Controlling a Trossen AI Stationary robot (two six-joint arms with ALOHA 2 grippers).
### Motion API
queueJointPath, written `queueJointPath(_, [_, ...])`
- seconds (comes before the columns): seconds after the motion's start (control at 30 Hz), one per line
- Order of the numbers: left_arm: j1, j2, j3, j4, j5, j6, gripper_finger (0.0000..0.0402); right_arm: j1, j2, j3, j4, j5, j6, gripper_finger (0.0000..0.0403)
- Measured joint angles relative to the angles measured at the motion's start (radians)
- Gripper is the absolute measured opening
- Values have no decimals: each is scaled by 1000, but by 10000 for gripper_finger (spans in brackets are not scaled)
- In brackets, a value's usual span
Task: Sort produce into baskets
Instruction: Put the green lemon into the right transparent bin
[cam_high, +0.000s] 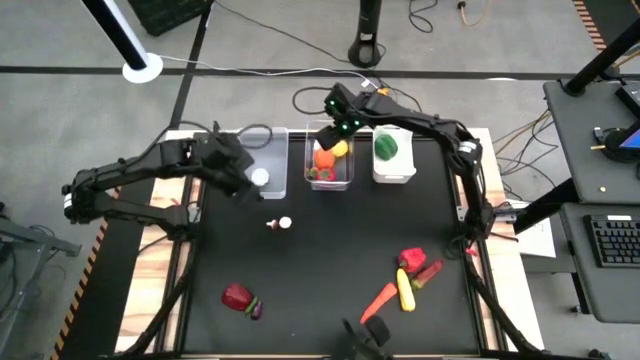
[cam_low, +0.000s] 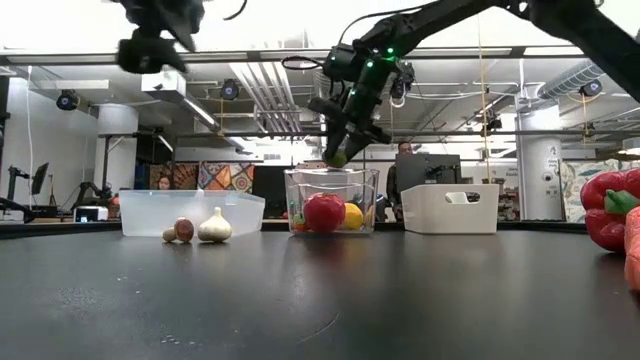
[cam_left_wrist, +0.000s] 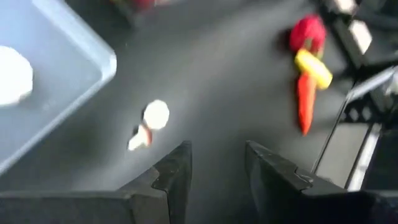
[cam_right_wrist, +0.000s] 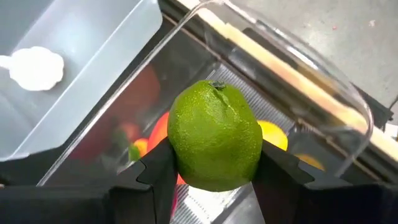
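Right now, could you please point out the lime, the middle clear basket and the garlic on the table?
lime (cam_right_wrist: 214, 134): right wrist view, middle of its green skin.
middle clear basket (cam_low: 372, 185): low view, right wall.
garlic (cam_low: 214, 227): low view, bulb's middle.

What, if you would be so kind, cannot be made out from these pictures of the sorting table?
- High view: the right gripper covers part of the middle bin, so the lime it holds is barely visible there.
- High view: a dark object at the bottom edge is cut off; unidentifiable.
- Low view: the white bin is opaque, hiding its contents.
- Low view: the red pepper is cut by the right edge.
- Left wrist view: blur leaves the small white piece unclear.
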Motion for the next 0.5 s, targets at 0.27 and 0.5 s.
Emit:
queueJointPath(0.27, [-82, -1, 0, -17, -51, -9, 131, -15, 80, 102, -28, -8, -10, 184])
queueJointPath(0.5, [-86, -1, 0, -17, -75, -18, 131, -19, 98, 109, -61, -34, -6, 209])
